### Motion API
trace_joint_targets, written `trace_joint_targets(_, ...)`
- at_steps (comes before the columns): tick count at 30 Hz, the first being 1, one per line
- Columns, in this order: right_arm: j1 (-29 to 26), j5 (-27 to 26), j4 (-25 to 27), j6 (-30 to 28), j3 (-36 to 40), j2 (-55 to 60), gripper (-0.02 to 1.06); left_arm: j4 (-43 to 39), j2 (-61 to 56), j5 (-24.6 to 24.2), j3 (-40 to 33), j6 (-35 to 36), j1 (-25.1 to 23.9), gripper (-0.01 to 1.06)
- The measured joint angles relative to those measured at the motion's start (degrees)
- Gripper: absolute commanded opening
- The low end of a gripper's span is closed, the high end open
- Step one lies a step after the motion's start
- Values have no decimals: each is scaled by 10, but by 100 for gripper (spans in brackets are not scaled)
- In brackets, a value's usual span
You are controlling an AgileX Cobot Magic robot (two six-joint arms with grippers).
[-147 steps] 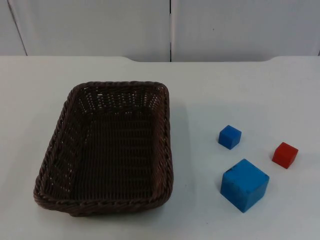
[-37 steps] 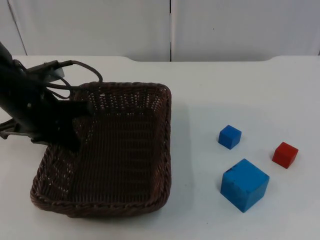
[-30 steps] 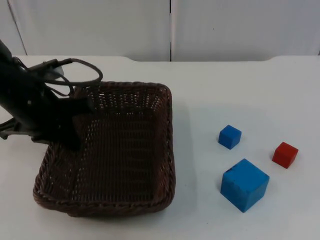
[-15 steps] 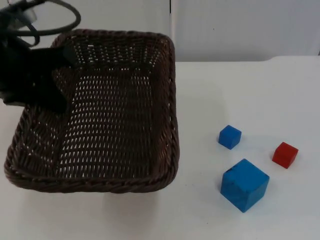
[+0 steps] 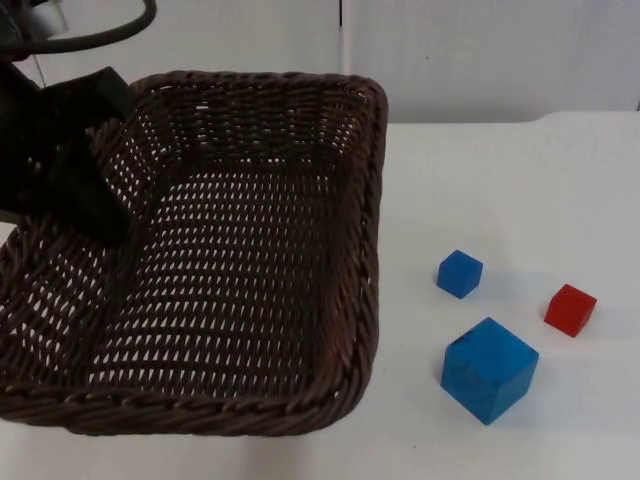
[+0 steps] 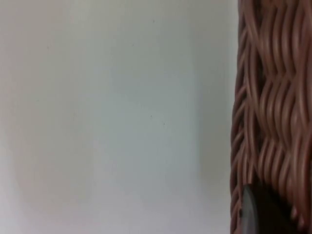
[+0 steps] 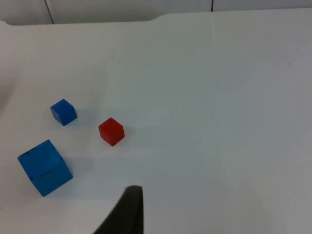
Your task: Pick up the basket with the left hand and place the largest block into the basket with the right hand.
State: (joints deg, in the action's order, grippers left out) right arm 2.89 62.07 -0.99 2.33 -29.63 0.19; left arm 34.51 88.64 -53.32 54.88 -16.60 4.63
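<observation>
The left pincer (image 5: 75, 160) sits at the upper left of the top view, clamped on the left wall of the brown wicker basket (image 5: 250, 250), which it holds lifted off the counter (image 5: 520, 170) and tilted slightly, its near rim lying low across the bottom of the frame. In the left wrist view the woven basket wall (image 6: 273, 97) runs right against the black fingertip (image 6: 263, 212), with bare white counter beside it. The basket takes up the left and middle of the top view, its far rim overlapping the grey partition wall (image 5: 480, 50) and its right rim ending well short of the blocks. To the right of the basket a strip of open counter separates it from three blocks: the large blue block (image 5: 489, 369) at lower right, the small blue block (image 5: 459, 273) just above it, and the red block (image 5: 570, 309) farther right, none touching another. The right pincer's fingertip (image 7: 127, 212) shows in the right wrist view, raised above the counter and apart from the blocks; whether its fingers are spread or closed cannot be told. From there the large blue block (image 7: 45, 167) is nearest, the red block (image 7: 111, 131) and small blue block (image 7: 63, 111) beyond it, with wide open counter all around up to the partition.
</observation>
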Motion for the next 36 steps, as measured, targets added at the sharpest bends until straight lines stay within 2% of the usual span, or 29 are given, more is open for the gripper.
trace_joint_targets(12,0,0,0,0,0,0,105,-15,-104,4,-78,62,0,0)
trace_joint_targets(16,0,0,0,0,0,0,105,-21,-150,26,-141,88,0,0)
trace_joint_targets(21,0,0,0,0,0,0,105,-21,-170,35,-175,94,0,0)
trace_joint_targets(36,0,0,0,0,0,0,105,-23,-172,30,-191,81,2,0)
